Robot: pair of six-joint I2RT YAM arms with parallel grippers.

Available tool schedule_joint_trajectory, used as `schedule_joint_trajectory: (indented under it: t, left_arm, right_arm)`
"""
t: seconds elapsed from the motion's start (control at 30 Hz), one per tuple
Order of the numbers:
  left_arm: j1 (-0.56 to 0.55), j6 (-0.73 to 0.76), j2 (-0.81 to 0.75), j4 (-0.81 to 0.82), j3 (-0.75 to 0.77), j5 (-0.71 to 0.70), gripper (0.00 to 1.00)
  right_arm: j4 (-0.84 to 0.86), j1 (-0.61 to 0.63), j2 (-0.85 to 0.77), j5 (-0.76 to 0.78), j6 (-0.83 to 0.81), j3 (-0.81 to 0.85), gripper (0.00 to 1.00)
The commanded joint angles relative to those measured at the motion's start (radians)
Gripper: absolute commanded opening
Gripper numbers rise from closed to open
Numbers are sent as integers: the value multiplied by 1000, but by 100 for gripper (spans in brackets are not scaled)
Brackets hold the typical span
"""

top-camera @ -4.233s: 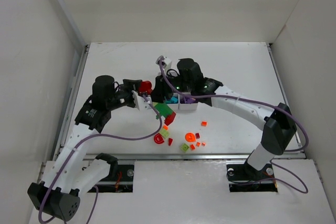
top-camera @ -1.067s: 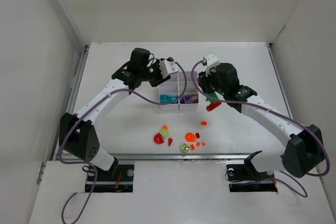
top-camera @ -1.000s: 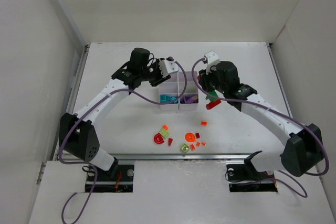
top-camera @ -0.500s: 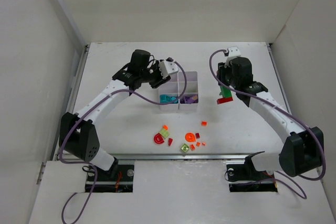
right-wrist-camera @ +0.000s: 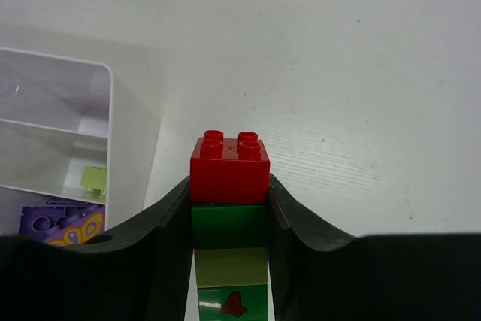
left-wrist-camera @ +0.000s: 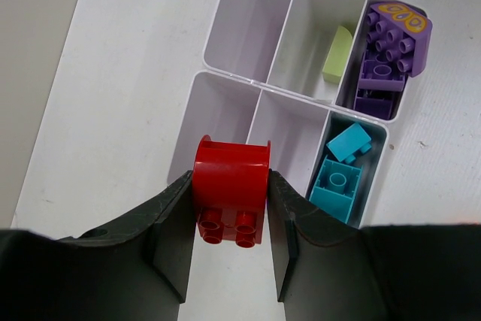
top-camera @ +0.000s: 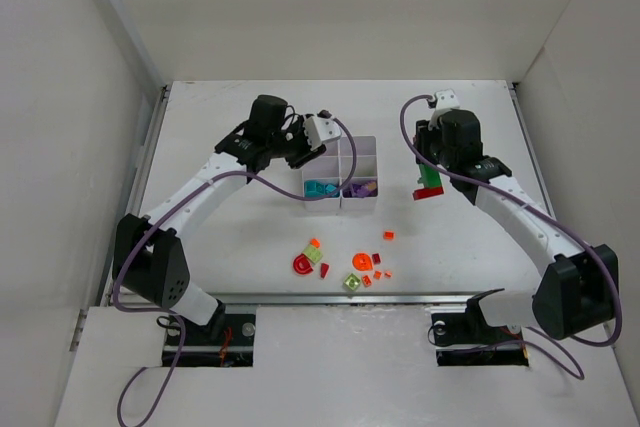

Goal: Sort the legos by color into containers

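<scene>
I count one white plastic six-compartment organiser [left-wrist-camera: 288, 35]. Inside it are two teal bricks [left-wrist-camera: 340, 171], what look like three purple bricks [left-wrist-camera: 383, 50] and one lime green wedge [left-wrist-camera: 337, 54]. Outside it are one red round-backed brick [left-wrist-camera: 231, 186], one stack [right-wrist-camera: 229, 216] of at least five bricks in red and greens, and about eleven small loose pieces [top-camera: 361, 262] in red, orange and lime.

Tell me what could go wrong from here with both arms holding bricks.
1. The right gripper clamps a stack of red, dark green and lime bricks joined together. Dropped whole into the organiser, it would mix colours.
2. The left gripper holds its red brick roughly over a divider between two compartments, so it may catch the wall or tip out.
</scene>
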Motion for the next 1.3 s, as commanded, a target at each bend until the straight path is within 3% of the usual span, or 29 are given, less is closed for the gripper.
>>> schedule_joint_trajectory:
  t: [0.0, 1.27]
  left_arm:
    - [-4, -7, -26, 26, -5, 3, 0]
    - [-4, 2, -26, 26, -23, 3, 0]
  right_arm:
    - [14, -4, -34, 15, 11, 1, 0]
    - [14, -4, -25, -21, 11, 10, 0]
